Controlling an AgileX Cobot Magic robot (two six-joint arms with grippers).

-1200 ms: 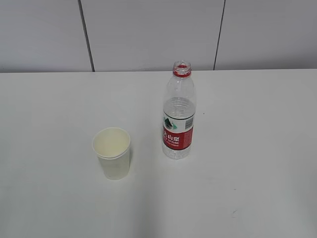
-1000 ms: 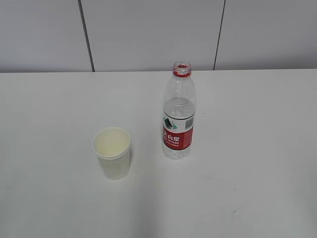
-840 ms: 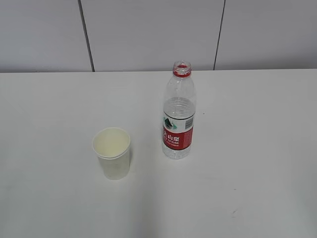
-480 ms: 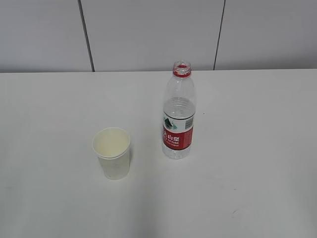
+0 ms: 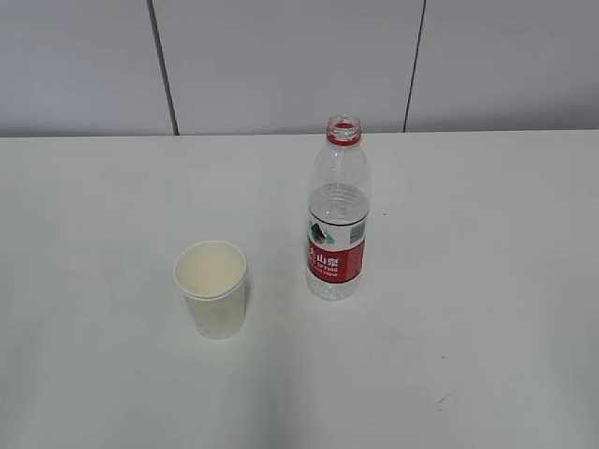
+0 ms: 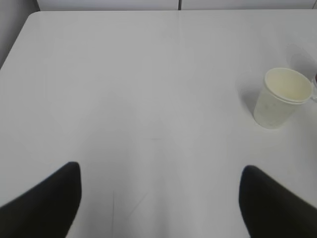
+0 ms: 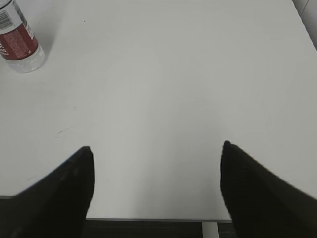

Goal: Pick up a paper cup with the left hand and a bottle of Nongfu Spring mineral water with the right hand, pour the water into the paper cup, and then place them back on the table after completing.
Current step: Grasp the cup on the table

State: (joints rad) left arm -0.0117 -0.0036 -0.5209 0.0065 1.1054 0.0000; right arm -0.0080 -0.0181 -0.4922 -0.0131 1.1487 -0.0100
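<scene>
Cup (image 5: 211, 288) and bottle (image 5: 339, 215) both stand upright on the white table (image 5: 487, 281), side by side with a clear gap between them, the cup on the left and nearer the camera. The bottle has no cap on its red neck ring, and the water (image 5: 337, 208) fills it to roughly the top of the label. The cup looks empty, so nothing of the task is done yet.

Neither arm shows in the exterior view. Each wrist camera shows its own gripper spread wide with nothing between the fingers: the left hand (image 6: 158, 198) hangs well back from the cup (image 6: 281, 98), which sits far off to its right, and the right hand (image 7: 156, 183) is well short of the bottle (image 7: 19, 42), which sits at the far upper left of its view.

The step in hand seems to be the approach. Each arm should swing inward until its target is centred between the fingers before closing. The cup is thin paper, so a gentle squeeze around the mid-wall is wise; a hard one could crumple it. The open bottle should be gripped at the label, kept upright, and lifted smoothly, or water may slosh out.
</scene>
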